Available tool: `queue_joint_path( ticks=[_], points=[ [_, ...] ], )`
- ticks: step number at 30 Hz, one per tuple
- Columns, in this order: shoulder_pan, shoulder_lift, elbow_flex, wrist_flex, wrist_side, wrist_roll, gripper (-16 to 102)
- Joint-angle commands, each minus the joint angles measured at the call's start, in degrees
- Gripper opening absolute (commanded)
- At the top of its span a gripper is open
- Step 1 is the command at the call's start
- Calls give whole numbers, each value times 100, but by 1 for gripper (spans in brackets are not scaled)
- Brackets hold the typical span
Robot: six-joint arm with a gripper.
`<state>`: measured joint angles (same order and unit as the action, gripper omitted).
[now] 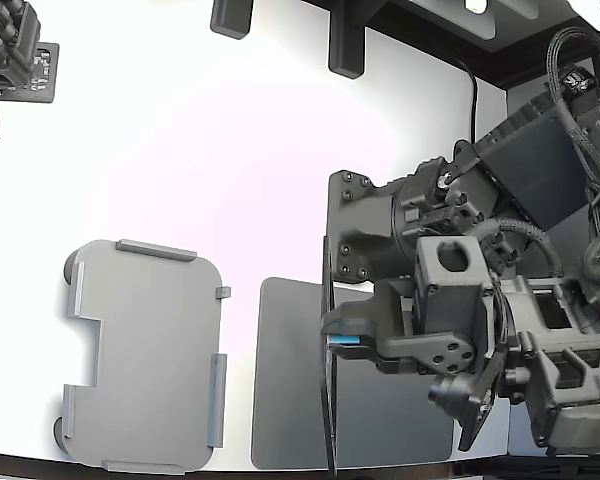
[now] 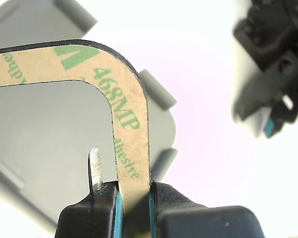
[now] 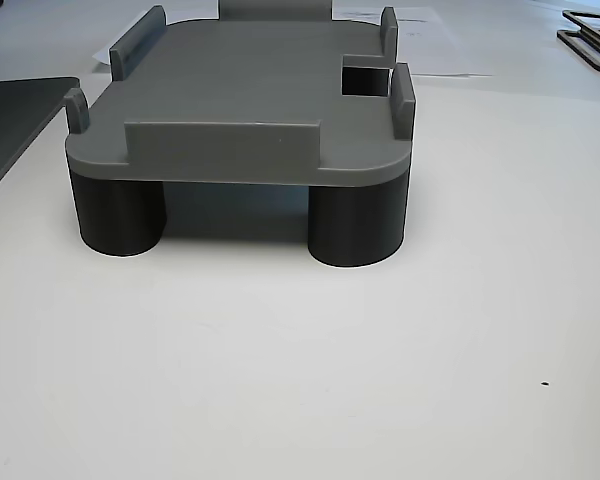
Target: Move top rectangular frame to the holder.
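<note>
My gripper (image 1: 334, 341) is shut on the top rectangular frame (image 1: 329, 425), which hangs edge-on as a thin dark line above the dark grey mat (image 1: 290, 400). In the wrist view the frame (image 2: 130, 114) is tan with green "468MP" print, and one long side is pinched between the blue-padded jaws of the gripper (image 2: 134, 194). The holder (image 1: 145, 370), a light grey tray with raised edge tabs and a stepped notch, lies to the exterior view's left of the mat, apart from the frame. It shows behind the frame in the wrist view (image 2: 39, 129) and stands on round feet in the other view (image 3: 250, 90).
A second arm (image 1: 10, 50) sits still at the exterior view's top left and appears blurred in the wrist view (image 2: 273, 64). Two black brackets (image 1: 345, 45) stand at the table's far edge. A thin dark outline (image 3: 595, 35) lies on the table beyond the holder.
</note>
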<state>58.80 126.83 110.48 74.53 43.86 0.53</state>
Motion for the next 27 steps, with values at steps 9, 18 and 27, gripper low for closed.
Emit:
queue_joint_path(
  ticks=[9,18,27],
  points=[
    [-1371,158,-290,-703,-1160,1371,-12],
    [-1749,483,-141,-870,-1591,1907,-13],
    [-1890,835,105,-896,-1169,3542,-13]
  ],
)
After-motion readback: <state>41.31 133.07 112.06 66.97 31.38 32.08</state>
